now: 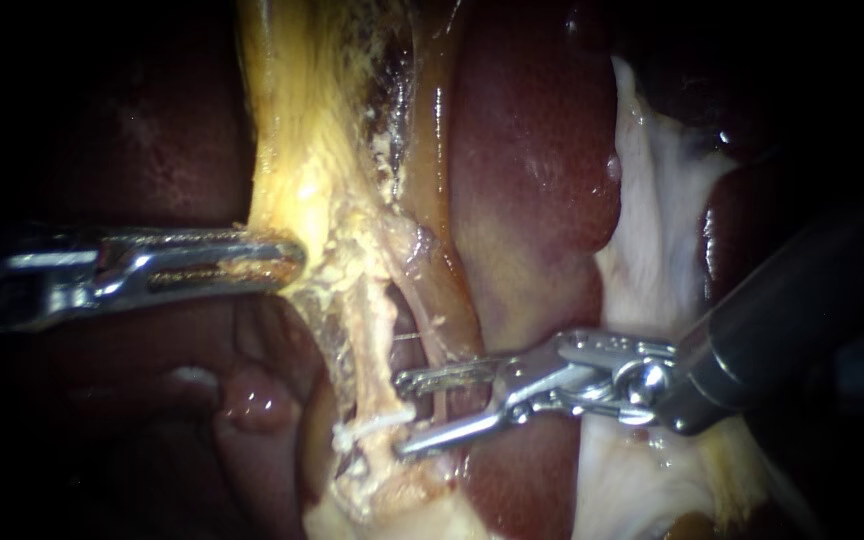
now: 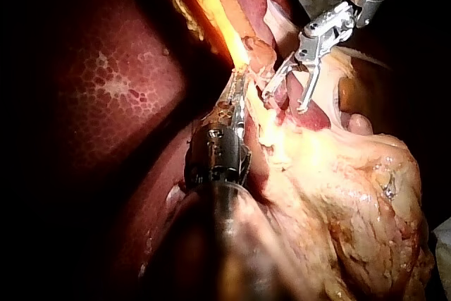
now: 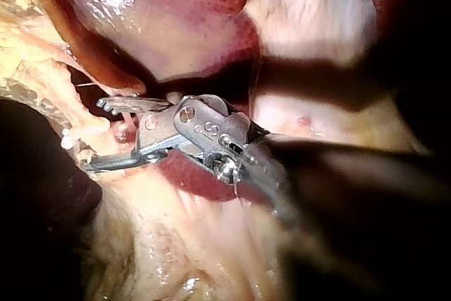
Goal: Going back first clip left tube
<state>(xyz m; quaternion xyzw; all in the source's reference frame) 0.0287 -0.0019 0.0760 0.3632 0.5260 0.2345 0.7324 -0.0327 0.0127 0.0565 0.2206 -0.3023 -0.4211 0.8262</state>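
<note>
Slanting in from upper right, R instrument (image 1: 400, 415) holds jaws apart beside white clip (image 1: 372, 428) on left tube (image 1: 377, 335); L instrument (image 1: 292, 262) lies level, jaws clamped on yellow tissue (image 1: 302, 170).

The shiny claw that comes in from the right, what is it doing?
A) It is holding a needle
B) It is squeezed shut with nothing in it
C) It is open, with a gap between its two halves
C: the right instrument has its claw spread apart, and a clear gap shows between the two halves in the endoscope view and in both wrist views.
</note>
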